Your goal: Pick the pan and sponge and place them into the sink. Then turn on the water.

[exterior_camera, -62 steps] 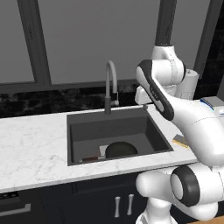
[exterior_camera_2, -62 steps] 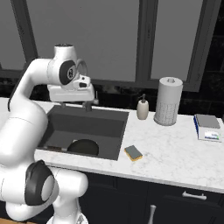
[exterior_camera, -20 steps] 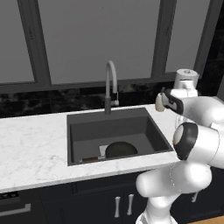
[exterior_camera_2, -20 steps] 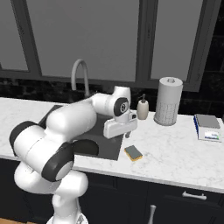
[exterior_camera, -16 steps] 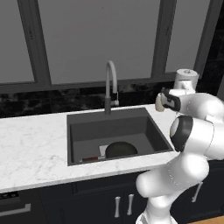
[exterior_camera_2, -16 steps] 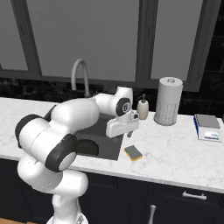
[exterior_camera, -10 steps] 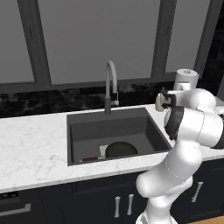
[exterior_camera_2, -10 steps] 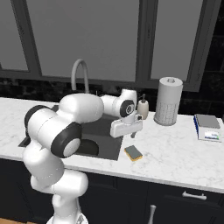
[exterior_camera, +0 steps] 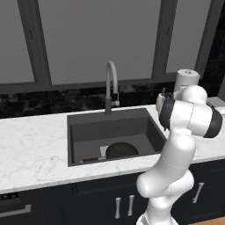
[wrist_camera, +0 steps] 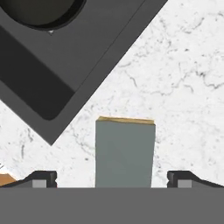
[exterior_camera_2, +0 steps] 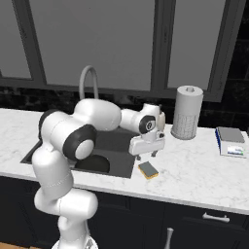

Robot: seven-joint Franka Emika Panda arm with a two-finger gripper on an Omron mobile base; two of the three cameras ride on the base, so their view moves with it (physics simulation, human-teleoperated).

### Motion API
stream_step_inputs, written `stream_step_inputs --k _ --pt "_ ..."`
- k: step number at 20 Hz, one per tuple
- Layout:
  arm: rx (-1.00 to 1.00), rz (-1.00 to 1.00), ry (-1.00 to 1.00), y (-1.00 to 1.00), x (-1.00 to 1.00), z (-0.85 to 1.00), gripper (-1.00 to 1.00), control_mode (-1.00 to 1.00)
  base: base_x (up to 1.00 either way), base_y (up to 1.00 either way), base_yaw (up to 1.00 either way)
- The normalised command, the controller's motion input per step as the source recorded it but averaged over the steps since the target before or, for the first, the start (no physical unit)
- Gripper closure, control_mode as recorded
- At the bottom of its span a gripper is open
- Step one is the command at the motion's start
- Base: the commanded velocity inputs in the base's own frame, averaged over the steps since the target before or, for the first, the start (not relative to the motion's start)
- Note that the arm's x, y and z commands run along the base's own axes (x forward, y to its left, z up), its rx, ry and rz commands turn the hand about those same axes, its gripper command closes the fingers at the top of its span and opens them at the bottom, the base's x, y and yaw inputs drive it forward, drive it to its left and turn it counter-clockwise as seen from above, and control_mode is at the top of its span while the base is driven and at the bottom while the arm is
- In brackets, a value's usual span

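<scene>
Nearest the bench (exterior_camera_2: 204, 170) front edge lies the sponge (exterior_camera_2: 148, 169), flat on the white marble just right of the sink (exterior_camera: 88, 132), scouring side up in the hand view, where it sits square between the two finger tips. Directly above it hangs the claw (exterior_camera_2: 146, 154), fingers spread wide apart with nothing between them, clear of the sponge and not touching it. Behind and left, the pan (exterior_camera: 121, 150) rests on the sink floor near the front wall, handle pointing left, so that half of the placing looks done. Step in hand, as judged: pick-up of the sponge, at the hover stage. Next move calls for a straight descent until the fingers straddle the sponge's two long sides, then a close; the sponge is thin and flat, so the tips must go nearly to the marble to catch it. After that, a lift and a short carry left over the sink rim. Farther back, the faucet (exterior_camera: 110, 85) stands behind the sink, no stream visible. A paper towel roll (exterior_camera_2: 186, 112) and a soap bottle (exterior_camera_2: 161, 120) stand at the far right.
</scene>
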Motion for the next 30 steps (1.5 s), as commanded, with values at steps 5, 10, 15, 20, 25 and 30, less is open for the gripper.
stream_step_inputs --k 5,10,15,20,25,30 --pt "0.00 0.00 0.00 -0.06 0.00 -0.26 -1.00 -1.00 0.00 0.00 0.00" --pt "0.00 0.02 0.00 0.00 -0.04 -0.31 -1.00 -1.00 0.00 0.00 0.00" --pt "0.00 0.02 0.00 -0.02 0.00 -0.26 -1.00 -1.00 0.00 0.00 0.00" --pt "0.02 0.02 0.00 -0.04 0.00 -0.25 -1.00 -1.00 0.00 0.00 0.00" --pt "0.01 0.03 -0.01 -0.02 -0.01 -0.31 -1.00 -1.00 0.00 0.00 0.00" --pt "0.00 0.05 -0.07 0.01 -0.16 -0.42 -1.00 -1.00 0.00 0.00 0.00"
